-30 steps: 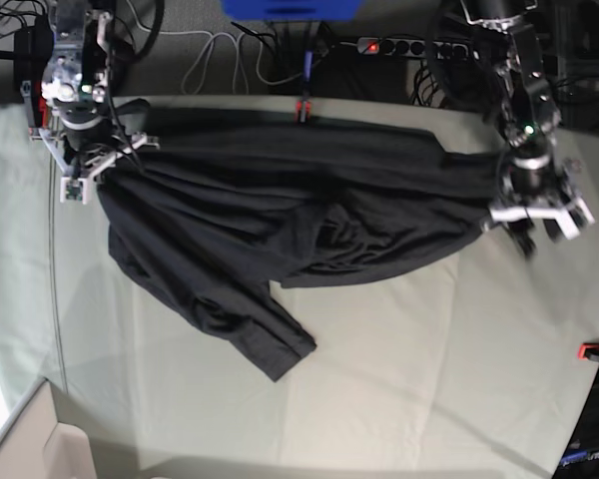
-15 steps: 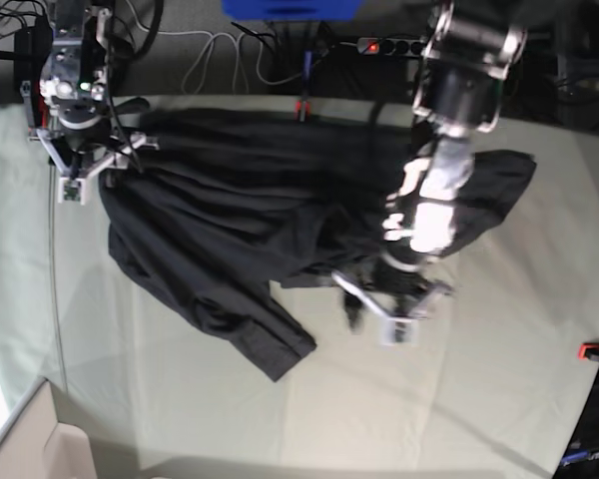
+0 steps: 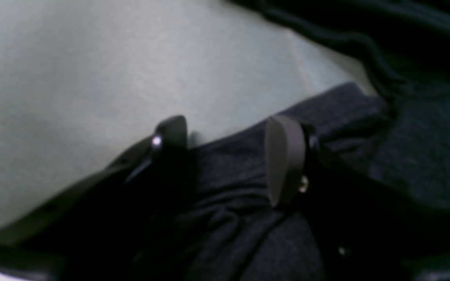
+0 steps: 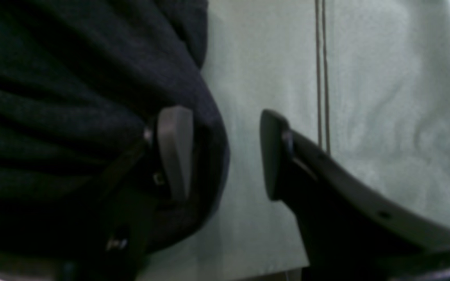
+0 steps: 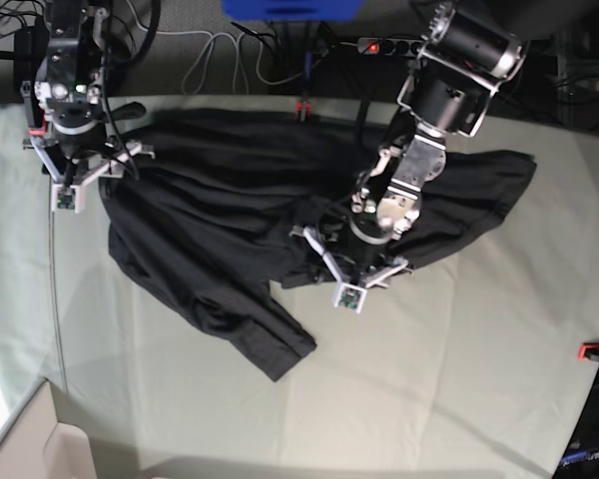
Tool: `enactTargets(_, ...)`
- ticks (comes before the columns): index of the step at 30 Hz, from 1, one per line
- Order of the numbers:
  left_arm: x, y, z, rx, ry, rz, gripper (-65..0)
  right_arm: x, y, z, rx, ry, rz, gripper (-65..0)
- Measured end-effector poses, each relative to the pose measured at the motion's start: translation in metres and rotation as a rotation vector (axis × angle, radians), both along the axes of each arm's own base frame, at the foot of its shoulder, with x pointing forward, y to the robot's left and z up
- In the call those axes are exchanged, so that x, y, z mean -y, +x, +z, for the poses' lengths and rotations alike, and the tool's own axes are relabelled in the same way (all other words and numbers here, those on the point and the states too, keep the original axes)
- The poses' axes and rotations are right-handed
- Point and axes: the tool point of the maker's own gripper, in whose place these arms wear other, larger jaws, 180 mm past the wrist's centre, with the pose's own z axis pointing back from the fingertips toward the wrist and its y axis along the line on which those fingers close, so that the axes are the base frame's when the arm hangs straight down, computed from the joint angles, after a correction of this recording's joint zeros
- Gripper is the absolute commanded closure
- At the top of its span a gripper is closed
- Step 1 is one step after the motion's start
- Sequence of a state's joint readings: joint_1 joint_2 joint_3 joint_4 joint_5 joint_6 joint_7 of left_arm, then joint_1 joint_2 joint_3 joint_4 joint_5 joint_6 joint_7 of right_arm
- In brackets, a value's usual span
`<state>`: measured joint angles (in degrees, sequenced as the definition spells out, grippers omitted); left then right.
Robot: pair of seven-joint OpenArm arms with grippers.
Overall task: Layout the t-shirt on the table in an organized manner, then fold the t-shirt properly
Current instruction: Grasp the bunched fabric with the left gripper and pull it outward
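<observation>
One crumpled t-shirt point(image 5: 230, 215), long axis left-right along table point(image 5: 459, 369); both jaws released.

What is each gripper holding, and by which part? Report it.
Nothing is held. The right gripper is open beside an edge of the t-shirt; the left gripper is open astride a fold of it, not closed on it.

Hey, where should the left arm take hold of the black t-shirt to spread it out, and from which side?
Probably the t-shirt hem edge under the left end effector, coming down from above, one finger on the cloth, the other at its border beside bare table. That edge is bunched and wrinkled.
</observation>
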<state>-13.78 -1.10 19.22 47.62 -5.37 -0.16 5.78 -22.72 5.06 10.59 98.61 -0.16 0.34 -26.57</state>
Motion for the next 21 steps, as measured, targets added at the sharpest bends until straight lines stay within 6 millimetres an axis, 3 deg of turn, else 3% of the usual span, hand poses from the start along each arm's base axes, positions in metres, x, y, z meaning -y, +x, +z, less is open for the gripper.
enactTargets(7,0.001,-0.014,-0.007,0.003,-0.011,0.001,-31.3,0.0,0.001,0.001,0.002,-0.001,0.0,-28.6)
enactTargets(10,0.001,-0.013,-0.012,0.013,-0.019,-0.004,-20.2,0.0,0.001,0.001,0.003,-0.001,0.0,-28.6)
enactTargets(12,0.002,-0.013,-0.014,0.009,-0.031,-0.001,-2.6,0.0,0.0,-0.001,-0.002,0.0,-0.001,-28.6)
enactTargets(13,0.001,-0.012,-0.014,0.008,-0.032,0.005,0.0,0.0,0.0,-0.001,-0.003,0.0,-0.001,-28.6)
enactTargets(15,-0.005,-0.01,-0.014,0.006,-0.043,0.021,-2.2,0.0,0.001,-0.001,0.0,0.0,-0.001,-28.6)
enactTargets(18,-0.032,-0.003,-0.008,-0.01,-0.081,0.111,0.0,0.0,0.01,0.003,0.017,0.003,-0.001,-28.6)
enactTargets(21,-0.085,0.003,0.001,-0.011,-0.066,0.273,-0.2,-0.001,0.013,0.005,0.027,0.003,0.003,-28.6)
